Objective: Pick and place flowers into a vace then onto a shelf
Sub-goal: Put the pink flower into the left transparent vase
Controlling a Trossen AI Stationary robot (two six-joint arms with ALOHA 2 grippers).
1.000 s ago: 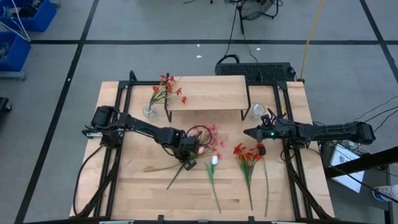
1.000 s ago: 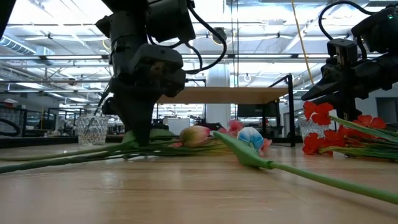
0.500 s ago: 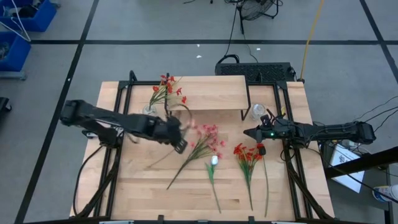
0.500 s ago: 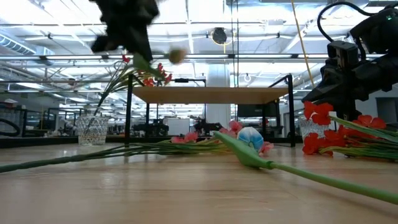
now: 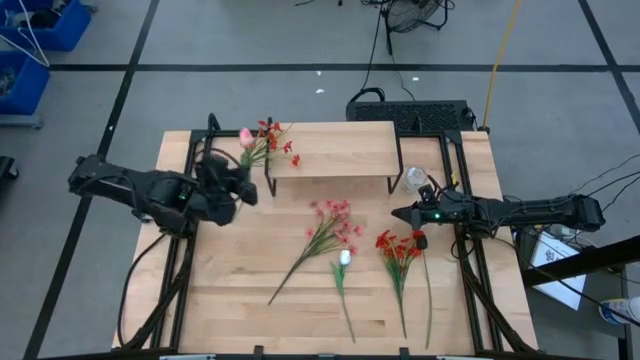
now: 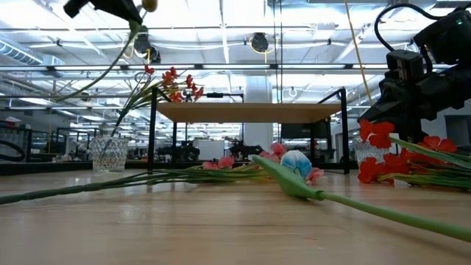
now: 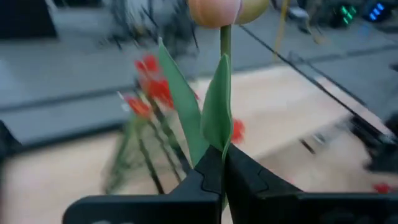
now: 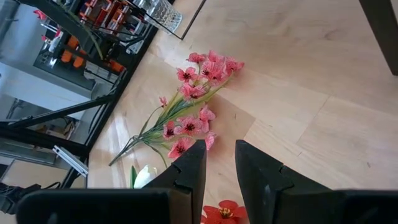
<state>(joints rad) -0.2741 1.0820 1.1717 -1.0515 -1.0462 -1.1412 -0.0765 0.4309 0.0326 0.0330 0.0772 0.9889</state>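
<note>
On the near worktop [image 5: 230, 290] lies the white tulip [image 5: 343, 258]. Farther back, the right pincer [image 5: 398, 213] hovers empty, slightly spread. The left pincer [image 7: 222, 163] pinches the pink bud [image 5: 245, 135] by its stem, raised beside the vase [image 6: 108, 154] for insertion.

Shelf [image 5: 330, 148] standing at surface [image 5: 240, 290] rear; glass vase [image 5: 240, 180] sitting left of it; four flowers lying in front.
</note>
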